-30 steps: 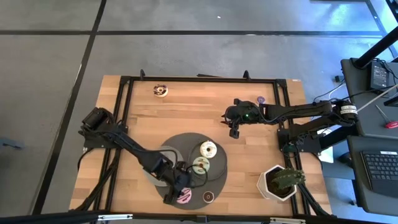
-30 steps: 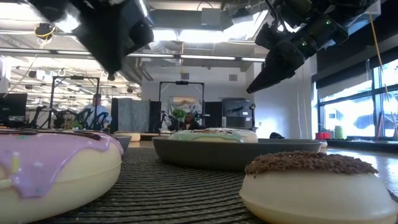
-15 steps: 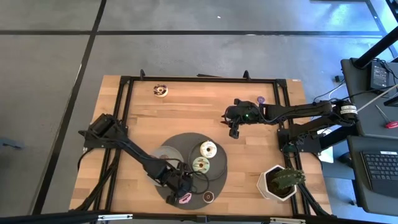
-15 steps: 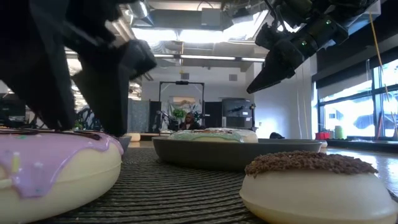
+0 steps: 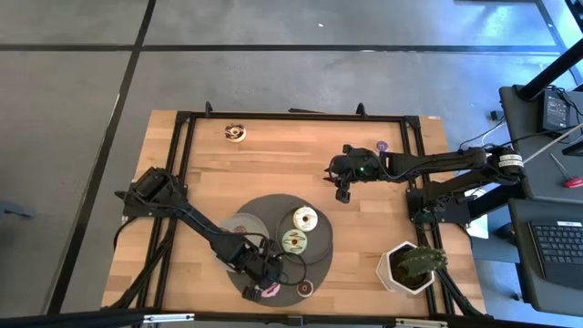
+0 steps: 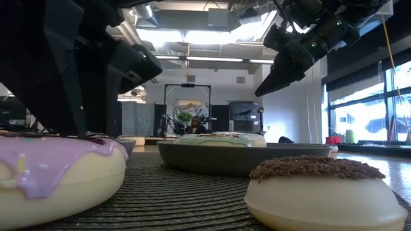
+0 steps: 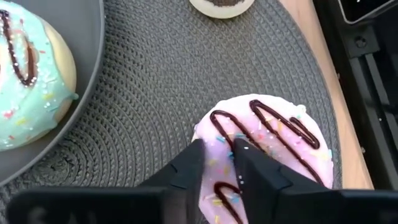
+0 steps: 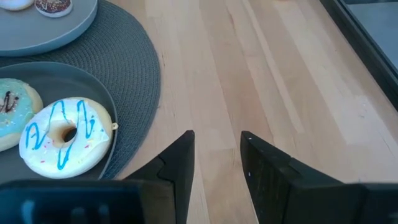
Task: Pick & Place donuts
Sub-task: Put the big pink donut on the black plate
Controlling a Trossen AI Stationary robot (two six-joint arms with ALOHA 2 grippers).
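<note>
A pink-iced donut [image 5: 272, 291] [image 7: 280, 143] with a chocolate zigzag lies flat on the round dark woven mat [image 5: 273, 205], near the table's front edge. My left gripper [image 5: 262, 289] [image 7: 217, 149] is down on it, shut on its rim. A small chocolate-topped donut [image 5: 305, 288] [image 6: 318, 192] sits on the mat just right of it. A green-iced donut [image 5: 293, 240] and a white donut [image 5: 304, 219] with blue lines lie on a grey plate [image 5: 319, 239]. My right gripper [image 5: 343, 191] [image 8: 216, 137] hangs open over bare wood, right of the mat. My left gripper pinches the pink donut's ring on the side nearest the arm [image 7: 214, 163]. One finger [image 7: 193, 163] is at the outer rim, the other [image 7: 249, 163] on the icing toward the middle, hiding the hole. The fingers slant down from the table's left. The donut rests flat on the mat.
A second, paler grey plate [image 5: 242, 226] lies on the mat's left part. A small donut [image 5: 235, 133] sits at the far left, a purple one [image 5: 381, 145] at the far right. A white pot with a plant [image 5: 407, 267] stands at the near right corner.
My left gripper has come down onto the pink donut, edging toward the table's near edge, and its fingers have closed on the donut's rim. The donut stays flat on the mat.
</note>
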